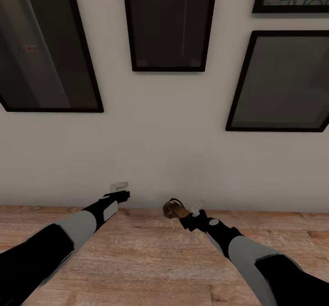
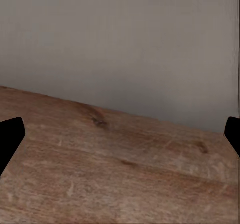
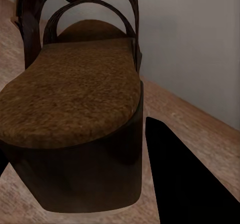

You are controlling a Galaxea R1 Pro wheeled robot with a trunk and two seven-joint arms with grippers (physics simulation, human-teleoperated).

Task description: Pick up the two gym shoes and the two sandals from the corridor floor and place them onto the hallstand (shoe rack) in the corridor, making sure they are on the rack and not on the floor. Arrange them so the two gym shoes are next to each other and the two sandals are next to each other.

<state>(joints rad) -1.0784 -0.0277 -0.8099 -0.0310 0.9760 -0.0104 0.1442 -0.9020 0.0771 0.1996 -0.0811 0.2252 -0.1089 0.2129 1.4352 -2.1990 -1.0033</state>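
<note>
Right gripper (image 1: 188, 214) clamps 1 sandal (image 1: 173, 209) by its edge, left gripper (image 1: 119, 192) spread wide and empty; risk: thin grip lets sandal rotate, drop to floor (image 1: 151, 260).

surface: corridor floor (image 1: 151, 260), light brown wood planks | runs up to the pale wall at 12 o'clock | on it: nothing I can make out

Both arms reach toward a pale wall hung with dark frames (image 1: 170, 23), left hand (image 1: 119, 191) empty and jaws apart over the corridor floor (image 1: 146, 260), right hand (image 1: 188, 214) gripping a brown sandal (image 1: 172, 209) near the wall base.
</note>
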